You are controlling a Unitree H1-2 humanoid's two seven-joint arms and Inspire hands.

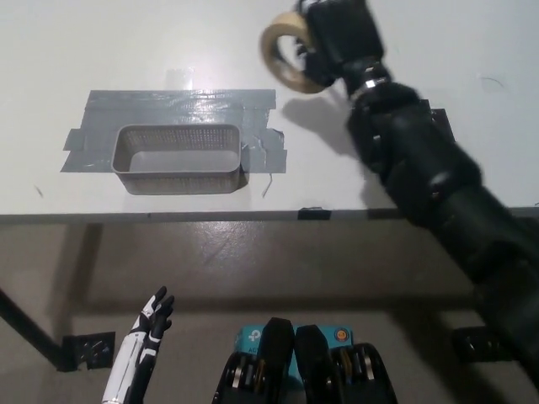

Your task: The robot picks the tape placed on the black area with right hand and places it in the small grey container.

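Head view: the black right hand (335,34) is raised above the white tabletop (101,50), near the far edge of the picture, with its fingers clamped on a roll of tape (286,52). The tape is a tan ring held upright, its open centre facing sideways, and it sticks out from the hand toward the robot's left. The roll is clear of the tabletop, and a soft shadow lies on the white surface below and just right of it. The right arm runs from the hand down to the picture's lower right corner, crossing over the near edge of the tabletop.

The small grey container (179,158) sits on the tabletop, off to the left of the hand and nearer to the robot. It is a mesh-walled rectangular basket, open at the top, and its inside looks empty. It rests on a patch of grey tape strips (181,105) stuck flat to the tabletop, which spreads beyond it to the left, right and back. The held roll is beyond the container's right end, not above its opening.

The black area (438,122) is mostly hidden behind the right forearm; only a small dark corner shows at the arm's right side.

The white left hand (153,318) rests low, below the near edge of the tabletop, well apart from the working hand, its fingers spread and holding nothing.
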